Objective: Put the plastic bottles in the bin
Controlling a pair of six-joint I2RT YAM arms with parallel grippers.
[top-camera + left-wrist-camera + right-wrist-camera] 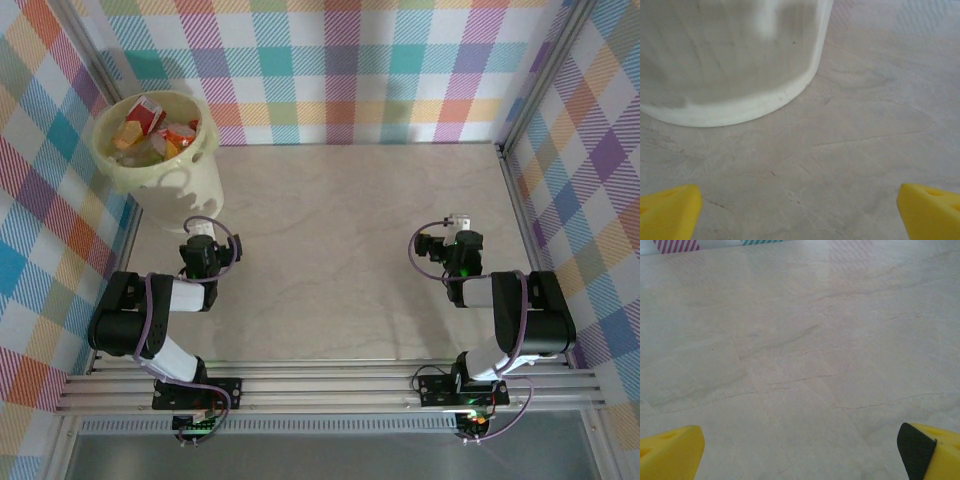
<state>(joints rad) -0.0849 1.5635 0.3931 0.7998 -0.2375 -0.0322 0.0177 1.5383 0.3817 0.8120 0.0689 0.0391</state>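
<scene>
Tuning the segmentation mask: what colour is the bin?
The bin is pale cream-yellow, clearest in the top external view.

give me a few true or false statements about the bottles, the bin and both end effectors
1. The plastic bottles lie inside the bin. True.
2. The bin stands at the far right. False: it stands in the far left corner of the table.
3. The left end effector is open and holds nothing. True.
4. The right end effector grips a bottle. False: it is open over bare table.
</scene>
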